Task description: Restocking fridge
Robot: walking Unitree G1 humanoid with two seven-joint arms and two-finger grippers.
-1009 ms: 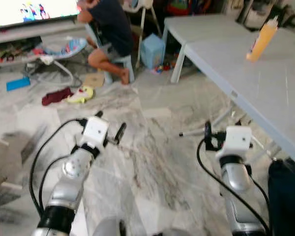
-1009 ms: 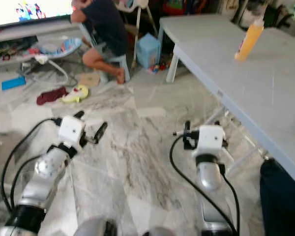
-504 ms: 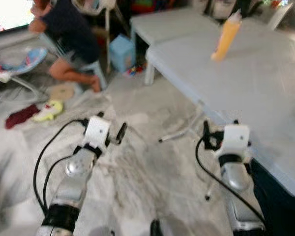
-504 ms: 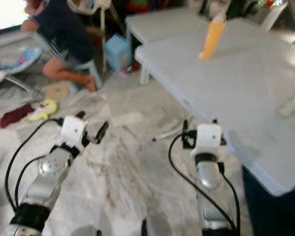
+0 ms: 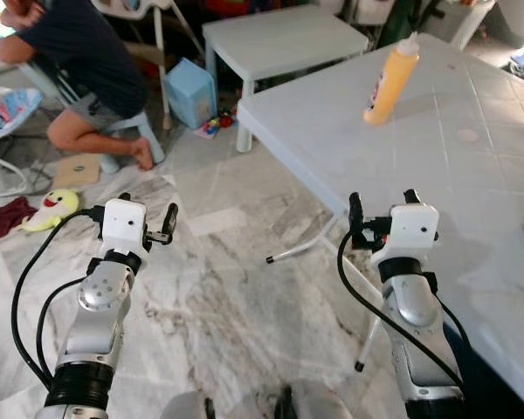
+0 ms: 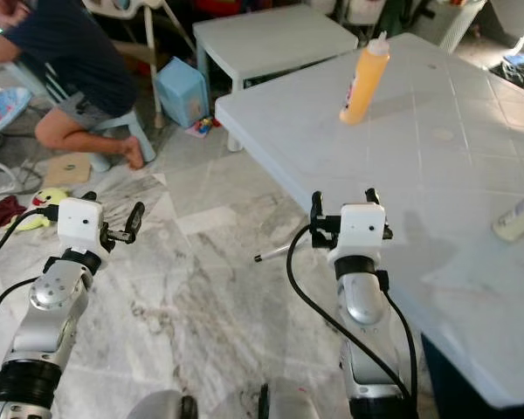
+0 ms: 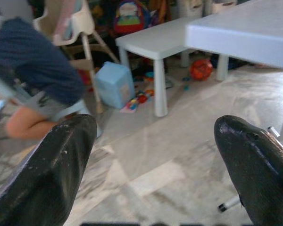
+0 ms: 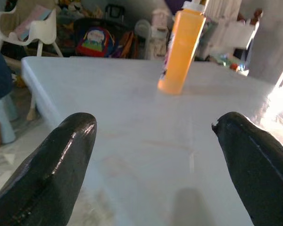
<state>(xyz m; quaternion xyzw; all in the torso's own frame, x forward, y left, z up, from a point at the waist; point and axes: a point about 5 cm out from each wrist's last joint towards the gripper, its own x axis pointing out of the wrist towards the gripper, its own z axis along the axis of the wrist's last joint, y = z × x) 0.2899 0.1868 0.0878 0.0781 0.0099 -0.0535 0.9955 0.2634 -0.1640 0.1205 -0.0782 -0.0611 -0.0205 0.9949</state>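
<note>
This is a living room with a grey marble floor (image 5: 244,288) and a big pale grey plastic bench (image 6: 437,175). A person in a dark shirt (image 5: 79,61) sits far off on the left.

The right pincer (image 8: 155,155) is spread wide and holds nothing. It is over the near edge of the bench. Straight ahead of it, well apart, stands a tall orange squeeze bottle with a white cap (image 8: 183,44). Its label is too blurry to read. Past the right pincer's right side lies a small pale bottle (image 6: 517,218).

The left pincer (image 7: 155,160) is also spread wide and empty, out over the floor.

No fridge can be seen. The robot seems to be coming up to fetch things. Next, the right pincer likely needs to reach forward to the orange bottle.
</note>
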